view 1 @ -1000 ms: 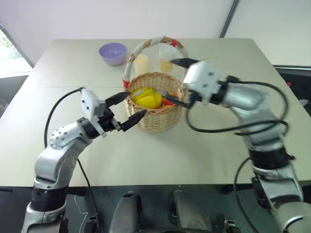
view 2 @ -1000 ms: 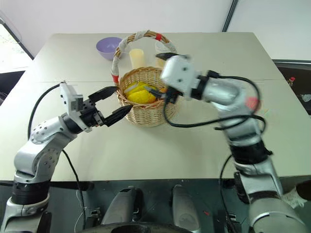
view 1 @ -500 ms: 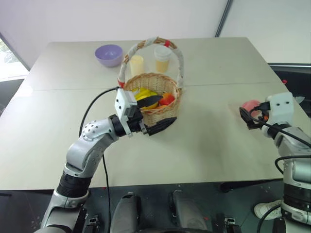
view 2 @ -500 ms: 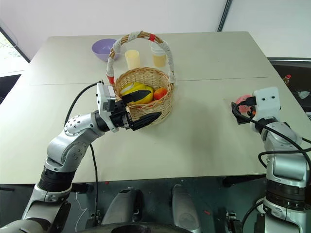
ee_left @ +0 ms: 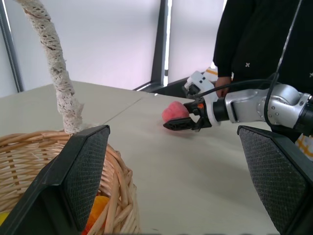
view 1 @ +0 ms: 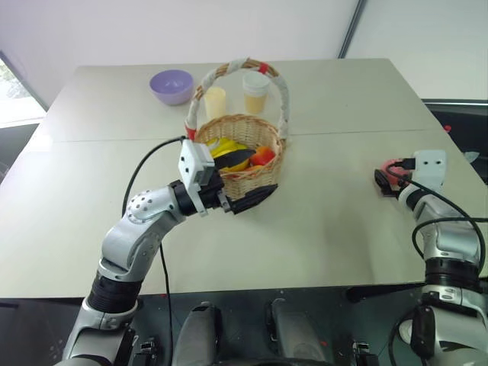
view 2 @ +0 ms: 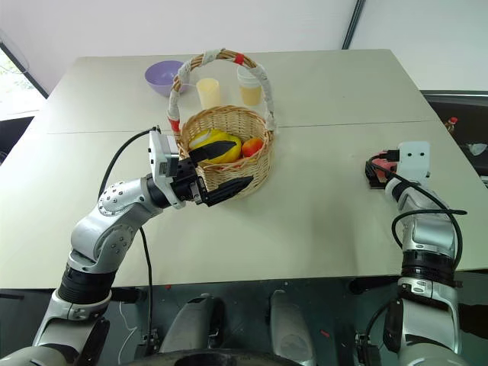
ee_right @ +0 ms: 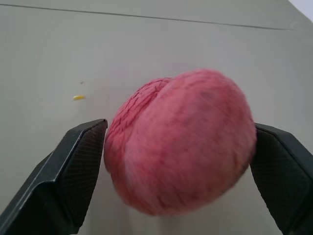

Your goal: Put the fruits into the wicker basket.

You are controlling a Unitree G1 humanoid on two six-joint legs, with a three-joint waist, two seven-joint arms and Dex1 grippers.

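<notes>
The wicker basket [view 1: 245, 179] stands mid-table with yellow fruit [view 1: 223, 147] and a red-orange fruit [view 1: 264, 155] inside. My left gripper [view 1: 264, 172] is open and straddles the basket's near rim, one finger over the fruits and the other outside the wall. Far to the right, a pink peach [ee_right: 181, 142] rests on the table. My right gripper [view 2: 375, 171] lies low on the table around the peach [ee_left: 174, 111], and its pads [ee_right: 80, 161] are still open, not yet gripping.
A purple bowl [view 1: 174, 85] and two pale yellow cups [view 1: 216, 101] [view 1: 255, 90] stand behind the basket. The table's right edge [view 1: 465, 177] runs close to my right gripper. A person in dark clothes [ee_left: 254, 39] stands beyond that edge.
My right arm swung from the basket out to the right and sank to the table, and its jaws are still open around the peach. My left gripper slid right onto the basket's rim.
</notes>
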